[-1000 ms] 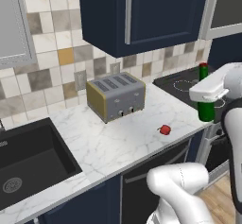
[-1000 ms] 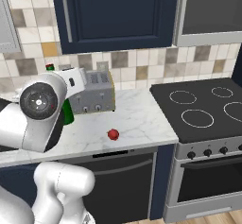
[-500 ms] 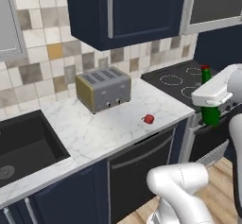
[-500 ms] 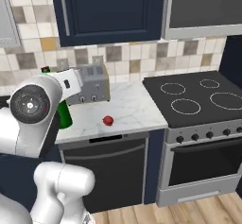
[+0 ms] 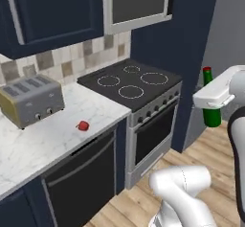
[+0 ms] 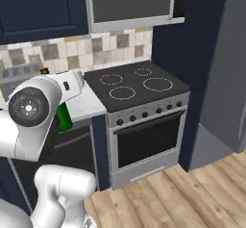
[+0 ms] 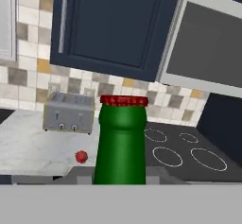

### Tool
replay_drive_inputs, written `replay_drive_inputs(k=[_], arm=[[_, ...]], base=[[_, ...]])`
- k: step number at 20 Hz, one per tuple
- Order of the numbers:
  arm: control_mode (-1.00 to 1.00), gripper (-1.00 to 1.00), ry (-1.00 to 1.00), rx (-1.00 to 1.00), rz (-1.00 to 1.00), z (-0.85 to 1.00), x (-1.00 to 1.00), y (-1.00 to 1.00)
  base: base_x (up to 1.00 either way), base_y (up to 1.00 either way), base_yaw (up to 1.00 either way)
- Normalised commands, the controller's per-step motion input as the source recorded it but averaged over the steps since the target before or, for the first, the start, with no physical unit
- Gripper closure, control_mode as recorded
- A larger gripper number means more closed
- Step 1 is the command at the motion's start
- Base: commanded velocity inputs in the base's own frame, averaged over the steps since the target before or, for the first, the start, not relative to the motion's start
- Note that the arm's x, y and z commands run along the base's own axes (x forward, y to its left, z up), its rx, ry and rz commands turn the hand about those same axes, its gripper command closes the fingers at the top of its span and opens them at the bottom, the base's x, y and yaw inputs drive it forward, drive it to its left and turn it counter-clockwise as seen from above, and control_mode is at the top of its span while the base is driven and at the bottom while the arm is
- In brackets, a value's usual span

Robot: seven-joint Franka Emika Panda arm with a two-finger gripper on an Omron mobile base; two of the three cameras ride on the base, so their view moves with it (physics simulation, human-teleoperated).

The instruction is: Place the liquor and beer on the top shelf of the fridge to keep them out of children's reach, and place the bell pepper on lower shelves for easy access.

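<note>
Beer: the slim green beer (image 5: 211, 107) with its red cap is up in the air, carried upright off the counter's side, out over the wooden floor (image 5: 210, 159) in the left base view. In the hand view it rises right in front of the lens (image 7: 120, 142), cap up top.

Gripper: the gripper (image 5: 211, 99) is clamped on the beer, the white hand wrapping it about mid-body (the finger tips themselves are tucked behind the hand, so exactly where the pads meet the glass can't be made out). In the right base view the hand sits beside the big round arm joint, with the green bottle (image 6: 63, 117) poking out below it.

Bell pepper: the little red bell pepper (image 5: 83, 125) sits alone on the marble counter (image 5: 43, 144), near the front edge, well apart from the beer.

Toaster: a silver toaster (image 5: 31, 99) stands further back on the counter, near the tiled wall.

Stove: a black cooktop stove (image 5: 131, 82) with ringed burners lies next to the counter, oven door below.

Above: dark blue cabinets (image 7: 111, 22) and a grey-framed microwave (image 7: 208, 43) hang over the worktop.
</note>
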Motion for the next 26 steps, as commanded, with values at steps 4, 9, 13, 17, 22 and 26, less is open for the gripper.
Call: replay_drive_inputs(k=[4,9,13,17,22,26], arm=[[1.00,1.00,0.00,0.00,0.00,0.00,0.00,0.00],[1.00,1.00,0.00,0.00,0.00,0.00,0.00,0.00],[1.00,1.00,0.00,0.00,0.00,0.00,0.00,0.00],[1.00,1.00,0.00,0.00,0.00,0.00,0.00,0.00],[1.00,1.00,0.00,0.00,0.00,0.00,0.00,0.00],[1.00,1.00,0.00,0.00,0.00,0.00,0.00,0.00]], base=[[0.02,-0.92,-0.46],[0.22,-0.90,-0.39],[0.42,-0.87,-0.35],[0.51,-0.87,-0.32],[0.65,-0.87,-0.25],[0.87,-0.81,-0.08]])
